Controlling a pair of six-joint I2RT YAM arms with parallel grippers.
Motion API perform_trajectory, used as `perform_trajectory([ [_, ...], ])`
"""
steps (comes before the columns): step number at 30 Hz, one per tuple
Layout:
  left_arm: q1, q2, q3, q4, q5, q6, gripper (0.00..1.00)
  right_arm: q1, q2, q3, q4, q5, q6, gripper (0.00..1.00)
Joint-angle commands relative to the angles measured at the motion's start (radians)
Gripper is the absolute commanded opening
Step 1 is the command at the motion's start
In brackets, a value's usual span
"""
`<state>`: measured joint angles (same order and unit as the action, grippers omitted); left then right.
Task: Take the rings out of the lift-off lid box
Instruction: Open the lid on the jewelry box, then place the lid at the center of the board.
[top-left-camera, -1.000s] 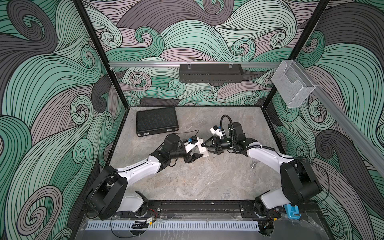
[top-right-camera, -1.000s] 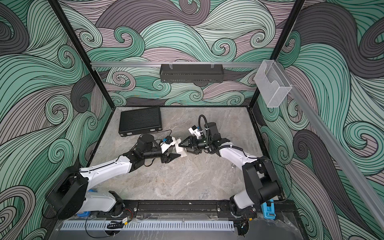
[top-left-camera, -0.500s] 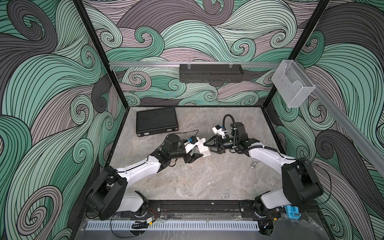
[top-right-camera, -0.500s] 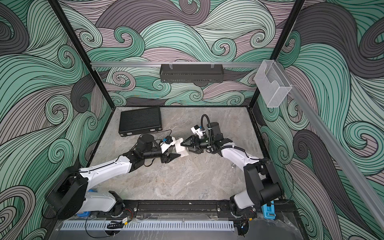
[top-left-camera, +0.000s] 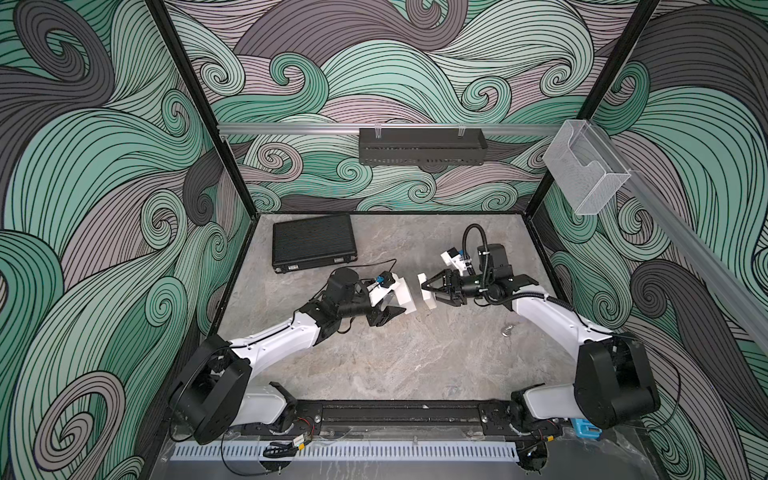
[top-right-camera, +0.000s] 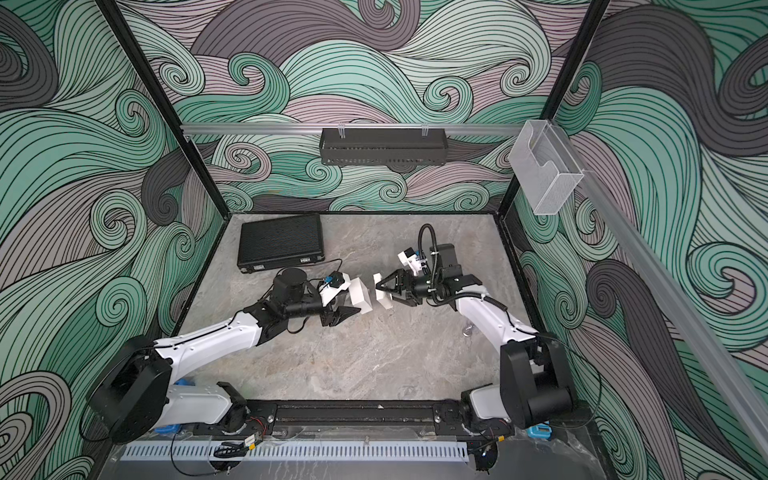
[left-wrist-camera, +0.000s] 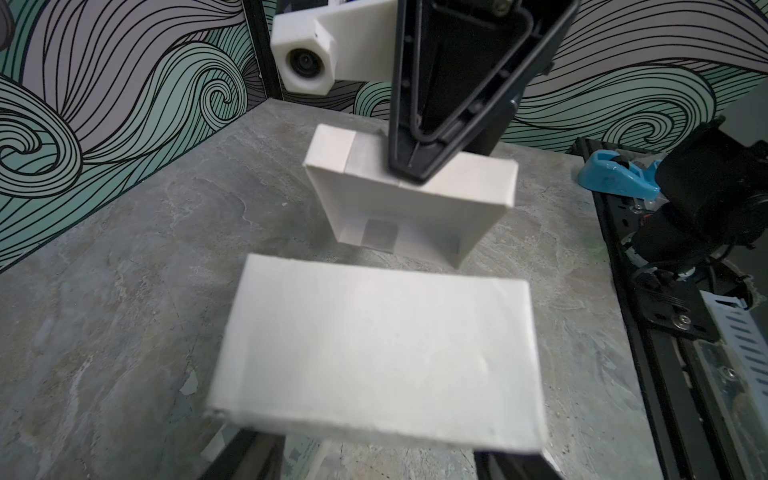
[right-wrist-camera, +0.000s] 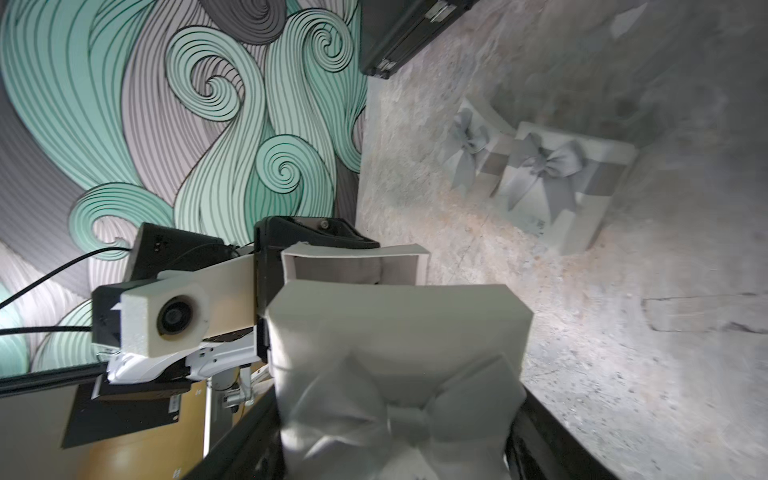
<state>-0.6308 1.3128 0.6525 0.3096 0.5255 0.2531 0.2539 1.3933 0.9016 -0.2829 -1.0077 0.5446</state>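
The left gripper (top-left-camera: 392, 305) is closed on the white box base (left-wrist-camera: 374, 353), held off the table (top-left-camera: 395, 365) and turned on its side so that its open mouth faces the other arm. Just opposite, the right gripper (top-left-camera: 429, 289) has its jaws clamped across the white lid (left-wrist-camera: 395, 216), which carries a grey bow. The lid is fully off and sits a small gap from the base. In the left wrist view its hollow is empty apart from a grey square patch. The rings are not visible in any view. They are probably inside the base, where the right wrist view shows only a shadowed grey lining. The lid now needs to be carried well aside and set down. Since the base lies on its side, turning its mouth upward slowly, or tipping it low over the table, should keep the small hoops from scattering. Most of the base's interior is hidden behind the lid. A tiny pale loop (top-left-camera: 507, 331) lies on the table beside the right forearm, too small to identify. Faint bowed-box shapes on the table in the right wrist view look like reflections. A closed black case (top-left-camera: 313, 245) sits at the far left.
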Motion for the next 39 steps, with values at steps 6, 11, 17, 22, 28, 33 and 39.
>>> perform_trajectory([
  [6,-0.006,-0.029,0.028,-0.003,-0.001,0.003,0.56,-0.039,0.027,0.161,-0.380,0.429,-0.271,0.75],
  [11,-0.006,-0.031,0.024,0.006,0.005,-0.003,0.56,-0.039,0.100,0.221,-0.422,0.627,-0.301,0.75],
  [17,-0.006,-0.044,0.019,0.013,0.007,-0.008,0.56,-0.036,0.234,0.287,-0.453,0.870,-0.342,0.74],
  [22,-0.006,-0.049,0.018,0.016,0.004,-0.008,0.56,-0.019,0.376,0.358,-0.448,1.010,-0.353,0.73],
  [28,-0.006,-0.056,0.018,0.016,0.002,-0.010,0.56,-0.006,0.486,0.437,-0.450,1.115,-0.381,0.73],
  [33,-0.006,-0.055,0.017,0.020,0.002,-0.009,0.56,-0.007,0.536,0.475,-0.448,1.166,-0.406,0.74],
  [39,-0.006,-0.049,0.019,0.025,0.005,-0.012,0.56,-0.007,0.581,0.497,-0.423,1.163,-0.410,0.75],
])
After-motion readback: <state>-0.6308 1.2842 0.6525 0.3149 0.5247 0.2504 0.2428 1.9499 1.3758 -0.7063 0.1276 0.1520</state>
